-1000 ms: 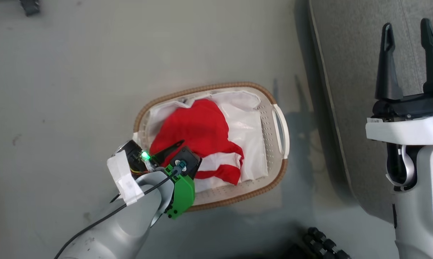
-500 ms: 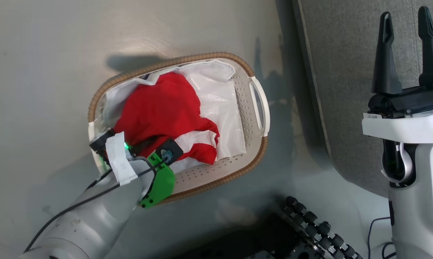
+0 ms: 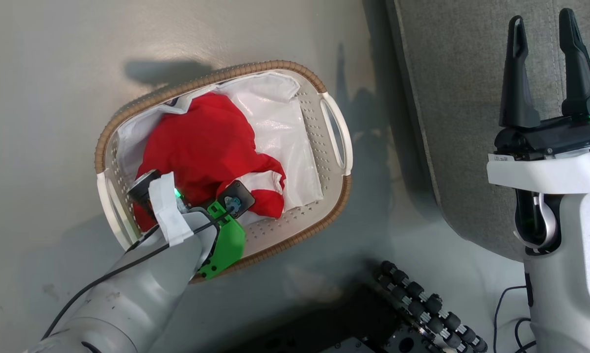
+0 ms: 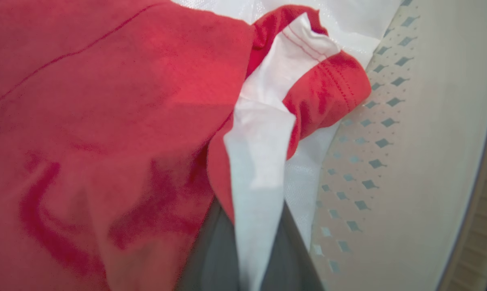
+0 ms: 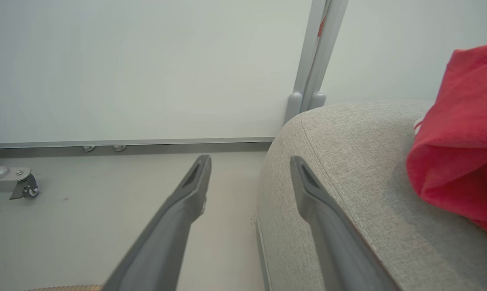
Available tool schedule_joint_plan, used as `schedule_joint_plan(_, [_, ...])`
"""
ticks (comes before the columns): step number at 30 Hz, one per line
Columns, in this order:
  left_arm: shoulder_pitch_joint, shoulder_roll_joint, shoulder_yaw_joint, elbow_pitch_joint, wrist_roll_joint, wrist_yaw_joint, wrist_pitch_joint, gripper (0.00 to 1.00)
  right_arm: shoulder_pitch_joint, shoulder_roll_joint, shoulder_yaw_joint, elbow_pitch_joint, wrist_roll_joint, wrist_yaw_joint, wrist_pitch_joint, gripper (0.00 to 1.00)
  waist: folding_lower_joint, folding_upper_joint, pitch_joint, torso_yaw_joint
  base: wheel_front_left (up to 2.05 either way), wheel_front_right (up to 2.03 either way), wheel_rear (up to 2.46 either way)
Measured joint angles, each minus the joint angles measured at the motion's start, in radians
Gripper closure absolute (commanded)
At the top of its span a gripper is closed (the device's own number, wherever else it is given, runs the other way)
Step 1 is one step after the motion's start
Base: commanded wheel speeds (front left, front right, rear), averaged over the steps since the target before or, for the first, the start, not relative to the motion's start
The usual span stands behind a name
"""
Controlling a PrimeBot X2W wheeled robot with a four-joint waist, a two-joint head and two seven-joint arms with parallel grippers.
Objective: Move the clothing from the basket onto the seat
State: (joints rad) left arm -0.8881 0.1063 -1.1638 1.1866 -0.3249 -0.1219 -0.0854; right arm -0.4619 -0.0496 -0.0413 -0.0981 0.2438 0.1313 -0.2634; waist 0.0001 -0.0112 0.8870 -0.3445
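Left arm: lowered into the basket [image 3: 335,128] at left, left gripper [image 4: 251,242] clenched on the clothing [image 3: 202,142].
Right arm: held over the seat [image 3: 461,98], right gripper [image 3: 541,29] spread, empty.
Count: one garment in basket, second garment [image 5: 458,141] on seat.

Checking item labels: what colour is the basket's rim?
Brown with a woven look; the basket's rim shows best in the head view.

Red clothing [image 3: 202,142] (white-panelled) lies crumpled in the cream basket [image 3: 310,122] beside the grey seat [image 3: 452,98].
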Motion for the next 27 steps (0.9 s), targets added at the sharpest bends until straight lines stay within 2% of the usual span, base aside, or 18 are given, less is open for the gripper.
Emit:
schedule_joint_plan(8, [0.005, -0.022, -0.005, -0.026, -0.016, 0.0, -0.087, 1.0, 0.003, 0.0, 0.002, 0.027, -0.018, 0.0, 0.0, 0.0, 0.0, 0.0, -0.06, 0.018, 0.0, 0.0, 0.0])
schedule_joint_plan(15, [0.045, -0.025, 0.001, -0.09, -0.034, 0.005, -0.158, 1.0, 0.036, 0.001, 0.003, 0.067, -0.063, 0.0, 0.0, 0.0, -0.0001, 0.0, -0.155, 0.044, 0.0, 0.0, 0.0])
schedule_joint_plan(22, [0.082, 0.021, 0.051, -0.245, -0.056, 0.04, -0.175, 1.0, 0.098, 0.001, 0.001, 0.111, -0.121, 0.0, 0.0, 0.0, -0.0001, 0.0, -0.284, 0.083, 0.0, 0.0, 0.0])
schedule_joint_plan(27, [0.11, 0.085, 0.084, -0.416, -0.052, 0.067, -0.177, 1.0, 0.152, 0.001, 0.002, 0.146, -0.156, 0.0, 0.0, 0.0, -0.0002, 0.0, -0.391, 0.117, 0.0, 0.0, 0.0])
